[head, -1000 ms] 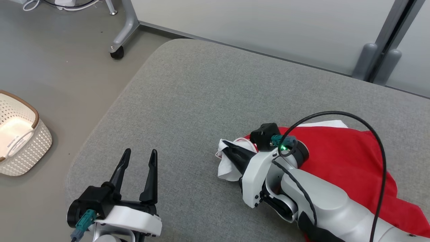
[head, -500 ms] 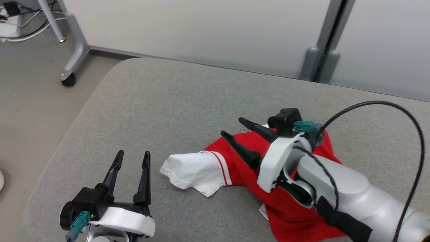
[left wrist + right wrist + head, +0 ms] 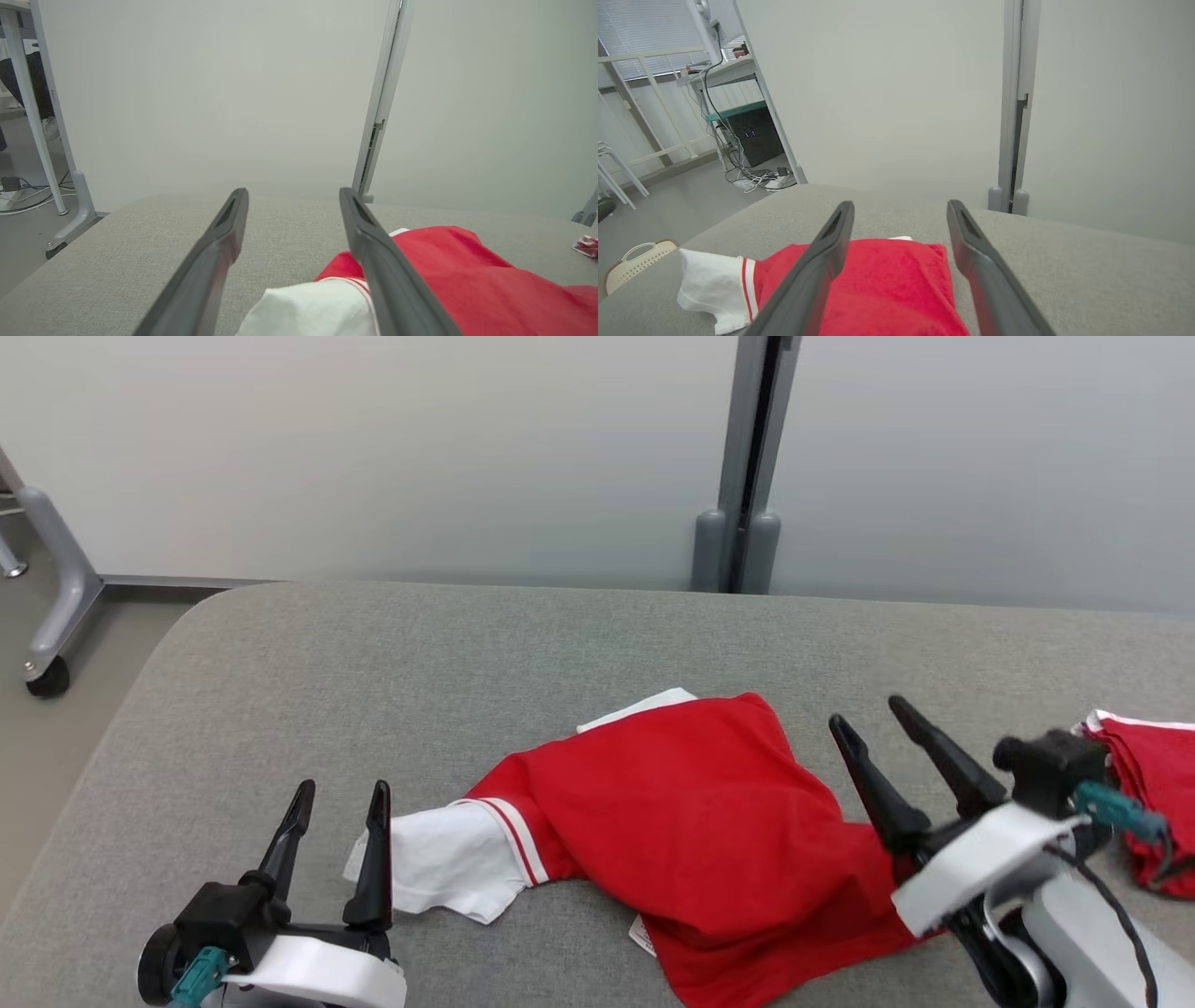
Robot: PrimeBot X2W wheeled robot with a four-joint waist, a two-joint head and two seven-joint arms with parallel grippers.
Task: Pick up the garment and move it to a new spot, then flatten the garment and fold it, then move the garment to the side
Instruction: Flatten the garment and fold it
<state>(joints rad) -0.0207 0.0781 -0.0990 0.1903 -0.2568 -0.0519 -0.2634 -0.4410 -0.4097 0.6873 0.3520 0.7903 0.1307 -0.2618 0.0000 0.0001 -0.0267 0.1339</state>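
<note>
Both end effectors stand released with nothing between their long dark fingers: the left end effector (image 3: pixel 342 791) hovers near the desk's (image 3: pixel 280 691) near left corner, and the right end effector (image 3: pixel 864 711) sits over the right end of the garment (image 3: pixel 691 803), well clear of the cloth. In the left wrist view the left end effector (image 3: pixel 293 191) points along the desk (image 3: pixel 117 261) with the garment (image 3: pixel 467 270) just beside its right finger. In the right wrist view the right end effector (image 3: pixel 901 203) is spread above the garment (image 3: pixel 887 270). A cream perforated basket (image 3: pixel 637 268) with a brown rim stands on the floor beyond the desk's left edge; what it holds cannot be made out. The garment is a soft red shirt lying in a rumpled, roughly triangular heap around the middle of the desk, closer to the near edge. Its white sleeve (image 3: pixel 439 859), banded with thin red and white stripes at the seam, points toward the left edge and ends just beside the left end effector. A small white tag (image 3: pixel 642 933) shows at its near hem. A second red cloth (image 3: pixel 1153 775) with a white border lies bunched toward the right edge. The desk is covered in grey woven fabric and has a rounded far left corner. Behind it runs a pale, smooth partition with a grey post (image 3: pixel 747 457).
</note>
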